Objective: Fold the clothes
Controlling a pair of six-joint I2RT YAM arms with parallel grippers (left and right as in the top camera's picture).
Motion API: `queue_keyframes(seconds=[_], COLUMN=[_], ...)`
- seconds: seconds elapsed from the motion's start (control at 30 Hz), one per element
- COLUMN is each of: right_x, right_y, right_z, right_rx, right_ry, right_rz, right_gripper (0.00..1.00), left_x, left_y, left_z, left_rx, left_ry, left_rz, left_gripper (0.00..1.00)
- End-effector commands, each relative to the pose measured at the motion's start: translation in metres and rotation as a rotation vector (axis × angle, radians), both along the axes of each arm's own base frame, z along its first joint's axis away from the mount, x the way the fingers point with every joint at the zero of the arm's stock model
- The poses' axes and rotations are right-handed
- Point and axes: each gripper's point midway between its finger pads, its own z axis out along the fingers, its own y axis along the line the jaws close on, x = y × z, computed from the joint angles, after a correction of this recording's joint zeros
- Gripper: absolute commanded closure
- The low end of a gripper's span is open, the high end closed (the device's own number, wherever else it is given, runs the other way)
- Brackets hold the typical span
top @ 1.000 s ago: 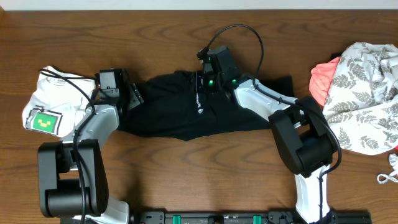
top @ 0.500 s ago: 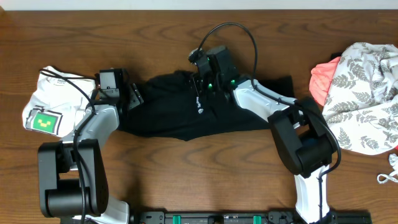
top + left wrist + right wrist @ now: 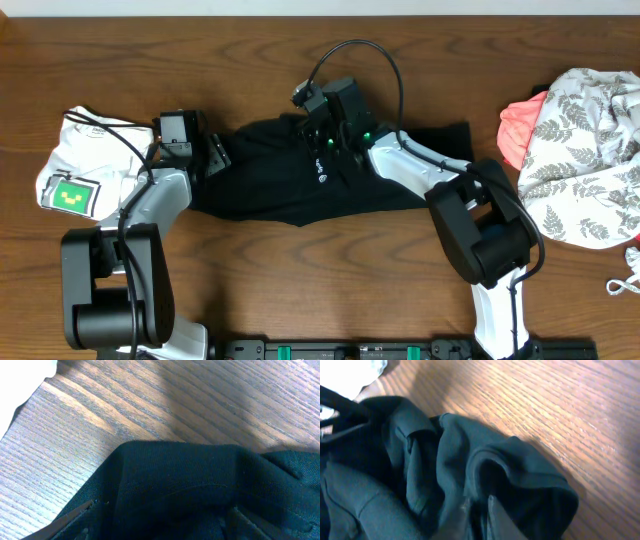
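Fabric is seen gathered between the nearly closed fingers of the right hand [image 3: 479, 519], where a raised fold of the black garment [image 3: 275, 185] is pinched near its upper middle edge. The left hand [image 3: 207, 155] is set at the garment's left end. Its fingers [image 3: 75, 512] are held apart with the dark cloth lying between them, and no firm grip can be confirmed. The garment is spread lengthwise across the middle of the wooden surface [image 3: 250, 290] and is crumpled between the two hands. A small white logo [image 3: 321, 172] is noted just below the right hand; its lettering cannot be read. A white cloth [image 3: 85, 150] bearing a green patch [image 3: 70, 195] lies at the left. A leaf-print cloth [image 3: 590, 150] and a coral cloth [image 3: 520, 130] lie at the right, apart from the garment.
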Motion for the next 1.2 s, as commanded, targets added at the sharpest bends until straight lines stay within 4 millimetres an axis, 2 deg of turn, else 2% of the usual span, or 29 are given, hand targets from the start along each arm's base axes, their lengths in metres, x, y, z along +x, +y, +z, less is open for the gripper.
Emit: queue_keyframes(seconds=[0.0,0.17,0.47,0.53,0.6,0.77,0.83,1.17], right_x=[0.003,0.006,-0.003,-0.005,-0.006,-0.001,-0.005,-0.033], right_y=[0.008,0.010,0.004,0.002,-0.003,-0.042,-0.051,-0.082], right_z=[0.001,0.005,-0.004,0.003,0.017,0.049,0.052,0.016], right_rx=[0.012,0.030,-0.005,0.011,0.030,0.017,0.004,-0.136], right_ry=[-0.008,-0.012,0.042,0.079,0.115,0.192,0.227,0.420], right_rz=[-0.005,-0.016,-0.017,-0.044,-0.087,-0.288,-0.313,-0.446], right_gripper=[0.98,0.99,0.99,0.99,0.99,0.99,0.99,0.99], left_x=[-0.001,-0.001,-0.001,-0.001,-0.001,-0.001,-0.001,-0.004], left_y=[0.002,0.002,0.002,0.002,0.002,0.002,0.002,0.002], left_z=[-0.004,-0.004,-0.004,-0.004,-0.004,-0.004,-0.004,-0.005], left_rx=[0.006,0.006,0.006,0.006,0.006,0.006,0.006,0.005], left_ry=[0.016,0.016,0.017,0.017,0.017,0.017,0.017,0.028], left_rz=[-0.006,-0.006,-0.006,-0.006,-0.006,-0.006,-0.006,-0.006], left_gripper=[0.21,0.21,0.21,0.21,0.21,0.21,0.21,0.21])
